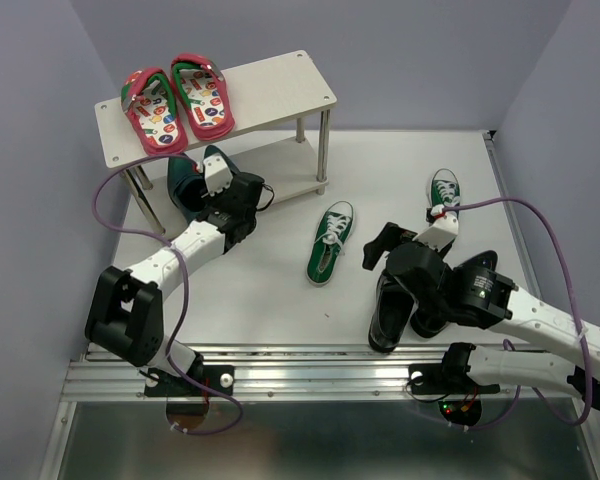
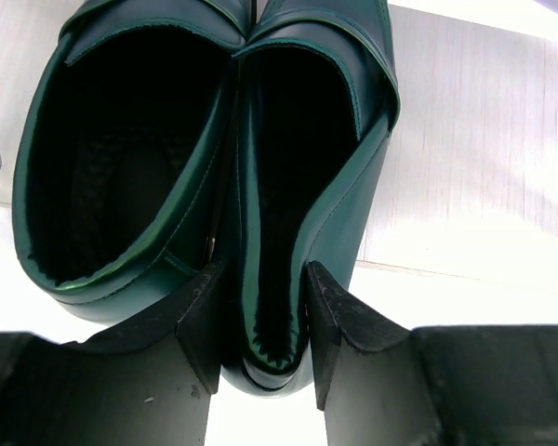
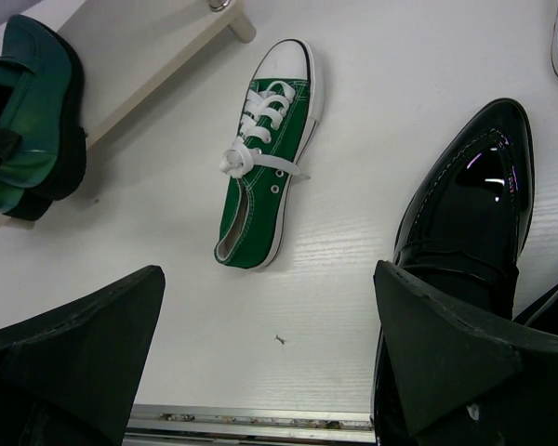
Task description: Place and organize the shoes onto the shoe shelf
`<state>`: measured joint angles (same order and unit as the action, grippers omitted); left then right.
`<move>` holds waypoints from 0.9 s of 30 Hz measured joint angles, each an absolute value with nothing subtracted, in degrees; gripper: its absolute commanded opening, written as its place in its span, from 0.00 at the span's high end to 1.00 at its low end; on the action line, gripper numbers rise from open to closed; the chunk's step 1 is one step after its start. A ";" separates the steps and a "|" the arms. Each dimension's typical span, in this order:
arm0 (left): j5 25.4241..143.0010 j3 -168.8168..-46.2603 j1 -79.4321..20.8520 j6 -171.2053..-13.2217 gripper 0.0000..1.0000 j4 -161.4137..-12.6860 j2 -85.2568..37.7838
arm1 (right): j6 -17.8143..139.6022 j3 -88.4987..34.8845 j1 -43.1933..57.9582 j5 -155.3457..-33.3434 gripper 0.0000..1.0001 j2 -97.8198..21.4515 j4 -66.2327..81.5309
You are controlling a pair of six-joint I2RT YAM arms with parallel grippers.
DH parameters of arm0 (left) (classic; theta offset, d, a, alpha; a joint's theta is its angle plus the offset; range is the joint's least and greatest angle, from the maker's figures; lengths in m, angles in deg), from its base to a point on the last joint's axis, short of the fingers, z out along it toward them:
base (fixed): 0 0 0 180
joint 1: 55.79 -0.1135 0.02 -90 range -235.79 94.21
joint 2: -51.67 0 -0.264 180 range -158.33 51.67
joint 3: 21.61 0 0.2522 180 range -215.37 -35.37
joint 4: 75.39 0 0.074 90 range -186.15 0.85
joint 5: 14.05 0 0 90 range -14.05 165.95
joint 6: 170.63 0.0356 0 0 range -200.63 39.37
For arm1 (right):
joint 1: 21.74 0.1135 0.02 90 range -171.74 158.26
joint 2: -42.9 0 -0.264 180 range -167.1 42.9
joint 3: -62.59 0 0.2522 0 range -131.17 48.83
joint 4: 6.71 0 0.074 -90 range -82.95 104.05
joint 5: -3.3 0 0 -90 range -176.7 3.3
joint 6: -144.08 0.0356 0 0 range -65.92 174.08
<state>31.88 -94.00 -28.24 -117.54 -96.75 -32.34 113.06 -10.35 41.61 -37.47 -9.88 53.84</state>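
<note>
At the left front edge of the shoe shelf's (image 1: 280, 85) lower board: teal shoes (image 2: 167, 186) side by side, heels toward the arms. Clamped on one heel: left gripper (image 2: 263, 288), arm stretched forward, wrist low. Farther right, elbow bent, over the table (image 1: 270, 290): right gripper (image 3: 270, 297), fingers wide apart, holding nothing, beside the black shoes (image 3: 474, 204). Ahead, a green sneaker (image 3: 265, 177); second sneaker (image 1: 442, 190) beyond. Up top, red flip-flops (image 1: 177, 100).

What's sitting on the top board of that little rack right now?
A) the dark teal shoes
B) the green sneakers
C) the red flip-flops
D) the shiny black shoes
C: the red flip-flops lie side by side on the top board of the shoe shelf, and no other footwear is up there.
</note>
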 measured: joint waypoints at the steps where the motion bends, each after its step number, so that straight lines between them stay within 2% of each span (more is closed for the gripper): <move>1: 31.88 -94.00 -28.30 -117.54 1.00 -96.77 -32.25 | 113.06 -10.35 41.61 -37.47 0.00 -9.68 53.84; 20: 33.93 -91.68 -32.79 -116.40 1.00 -95.13 -30.09 | 113.02 -10.35 41.61 -37.89 0.00 -10.05 53.71; 22: 34.17 -91.47 -32.98 -116.27 0.91 -94.98 -29.89 | 113.02 -10.35 41.61 -37.89 0.00 -10.07 53.64; 23: 34.37 -91.47 -33.05 -116.23 0.81 -94.96 -29.87 | 113.02 -10.35 41.61 -37.91 0.00 -10.10 53.55; 24: 34.50 -91.47 -33.07 -116.18 0.81 -94.96 -29.87 | 113.02 -10.35 41.59 -37.91 0.00 -10.12 53.51; 25: 34.65 -91.42 -33.07 -116.10 0.71 -94.96 -29.87 | 113.02 -10.35 41.61 -37.91 0.00 -10.18 53.45; 27: 34.89 -91.25 -33.13 -116.10 0.61 -94.93 -29.78 | 112.99 -10.35 41.59 -37.95 0.00 -10.36 53.38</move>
